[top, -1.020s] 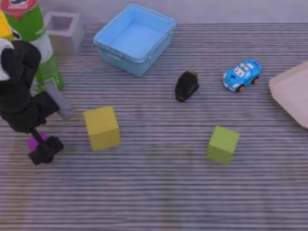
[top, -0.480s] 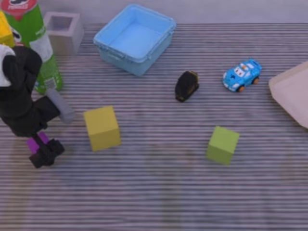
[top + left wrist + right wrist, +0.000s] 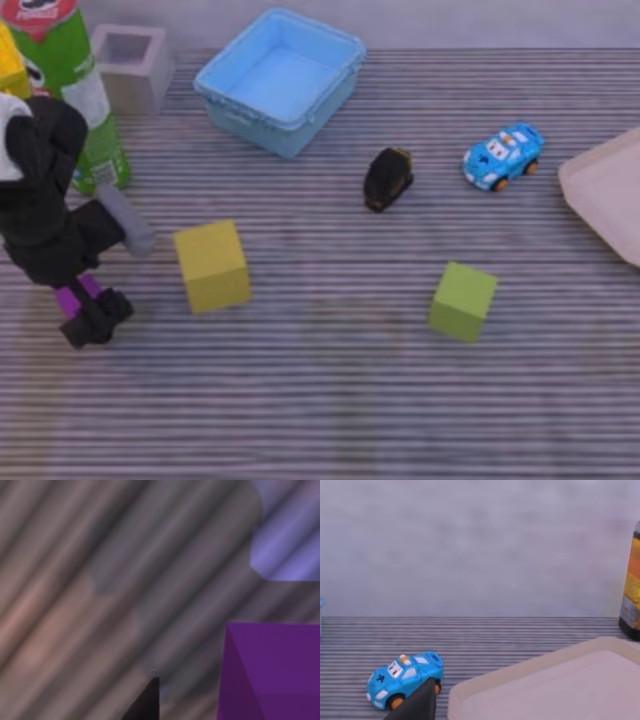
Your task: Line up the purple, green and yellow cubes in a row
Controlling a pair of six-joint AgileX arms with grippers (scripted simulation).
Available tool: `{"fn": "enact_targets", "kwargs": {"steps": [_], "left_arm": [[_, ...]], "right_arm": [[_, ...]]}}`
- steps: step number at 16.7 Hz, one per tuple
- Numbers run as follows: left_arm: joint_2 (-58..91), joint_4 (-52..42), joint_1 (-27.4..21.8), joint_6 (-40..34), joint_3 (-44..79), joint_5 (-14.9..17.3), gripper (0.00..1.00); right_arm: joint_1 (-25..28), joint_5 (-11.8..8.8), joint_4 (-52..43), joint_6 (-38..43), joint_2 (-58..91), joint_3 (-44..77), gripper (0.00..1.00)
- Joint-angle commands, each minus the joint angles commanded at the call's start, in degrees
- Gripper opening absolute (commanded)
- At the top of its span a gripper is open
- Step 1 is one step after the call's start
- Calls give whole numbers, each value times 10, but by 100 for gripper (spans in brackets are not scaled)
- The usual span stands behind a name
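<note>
Top view shows the left gripper [image 3: 90, 312] at the purple cube [image 3: 76, 295], barely moved compared with a second ago; the cube is not yet grasped. Yellow cube [image 3: 211, 265] and green cube [image 3: 463, 300] sit well apart on the striped tablecloth [image 3: 320, 400]. The right gripper's state cannot be told.

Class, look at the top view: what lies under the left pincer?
Under the left pincer the purple cube shows as a sliver; most of it is covered by the arm. The striped table lies beneath. Whether the fingers touch the cube cannot be seen.
</note>
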Motion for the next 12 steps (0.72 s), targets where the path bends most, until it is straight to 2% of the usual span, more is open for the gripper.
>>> {"fn": "enact_targets", "kwargs": {"steps": [3, 11, 12], "left_arm": [[0, 0, 0, 0, 0, 0, 2], [0, 0, 0, 0, 0, 0, 0], [-25, -21, 0, -9, 6, 10, 0]], "right_arm": [[0, 0, 0, 0, 0, 0, 100], [0, 0, 0, 0, 0, 0, 100], [0, 0, 0, 0, 0, 0, 100]]}}
